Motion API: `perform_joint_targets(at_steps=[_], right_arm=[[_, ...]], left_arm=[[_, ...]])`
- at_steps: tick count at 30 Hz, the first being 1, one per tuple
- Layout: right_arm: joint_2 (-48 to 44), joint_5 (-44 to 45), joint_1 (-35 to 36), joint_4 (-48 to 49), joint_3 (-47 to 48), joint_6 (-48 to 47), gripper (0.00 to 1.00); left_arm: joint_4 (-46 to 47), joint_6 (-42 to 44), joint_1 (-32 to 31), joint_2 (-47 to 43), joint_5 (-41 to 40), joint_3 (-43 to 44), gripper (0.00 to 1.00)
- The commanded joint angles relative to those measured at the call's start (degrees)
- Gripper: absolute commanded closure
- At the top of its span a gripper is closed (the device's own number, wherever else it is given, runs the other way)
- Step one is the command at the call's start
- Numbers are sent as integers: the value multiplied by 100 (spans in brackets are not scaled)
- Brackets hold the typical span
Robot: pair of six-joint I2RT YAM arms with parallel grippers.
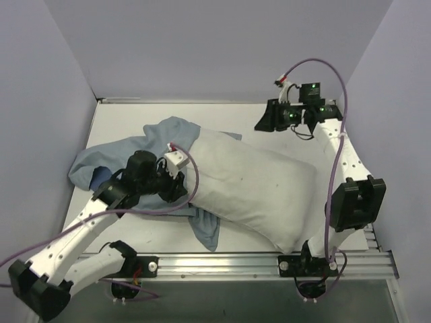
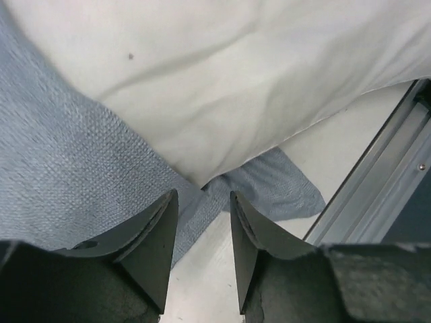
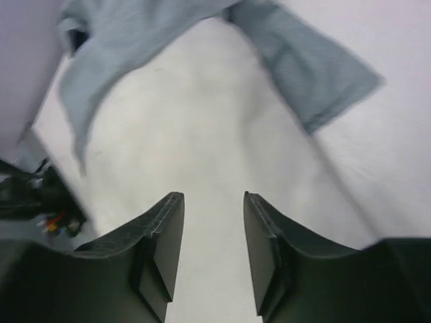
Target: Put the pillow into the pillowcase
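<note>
The white pillow lies slantwise across the table, its left end resting on the pale grey-blue pillowcase. A flap of the pillowcase sticks out under the pillow's near edge. My left gripper hangs raised at the pillow's left near edge. In the left wrist view the left gripper is open, with bare table between its fingers, the pillowcase at its left and the pillow just ahead. My right gripper hangs raised at the back right. Its wrist view shows the right gripper open and empty above the pillow.
An aluminium rail runs along the table's near edge, also seen in the left wrist view as the rail. Purple walls close in the left, back and right sides. A purple cable loops along the right arm.
</note>
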Motion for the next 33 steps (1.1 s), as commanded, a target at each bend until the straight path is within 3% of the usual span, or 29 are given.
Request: perform_joint_targets(at_steps=[1, 4, 7, 11, 12, 15, 19, 20, 24, 25, 28, 29, 33], right_arm=[[477, 1359, -256, -805, -102, -860, 67], [1039, 1625, -266, -1007, -435, -1150, 76], [1024, 766, -152, -1158, -1293, -1116, 81], [357, -105, 523, -834, -2323, -898, 85], [24, -376, 638, -675, -2448, -714, 85], [-514, -686, 1209, 212, -2678, 235, 83], [-752, -757, 1475, 689, -2204, 913, 77], [-874, -757, 1335, 680, -2073, 1036, 75], [-1130, -284, 150, 627, -2019, 1213, 52], [-1165, -100, -340, 514, -2054, 1195, 52], [-1201, 875, -923, 364, -2335, 950, 50], [-1209, 1365, -986, 294, -2414, 836, 51], [-1350, 1668, -1232, 48, -2739, 81, 54]], left_arm=[[-173, -540, 285, 839, -260, -169, 57], [151, -355, 479, 2015, -146, 58, 60], [678, 22, 856, 3263, 144, 743, 63], [1251, 365, 1085, 4769, 232, 2271, 63], [1312, 400, 1129, 5268, 389, 2988, 63], [1304, 453, 1252, 5738, 898, 3810, 59], [1313, 287, 1550, 5487, 1673, 4094, 46], [1295, 321, 1604, 5328, 1717, 4041, 42], [1076, 935, 1631, 4397, 1481, 3795, 20], [1023, 1198, 1413, 4264, 1402, 3760, 18], [795, 1663, 738, 3973, 1024, 3645, 16], [646, 1771, 534, 3938, 754, 3602, 16], [627, 2228, -398, 3832, 279, 3269, 9]])
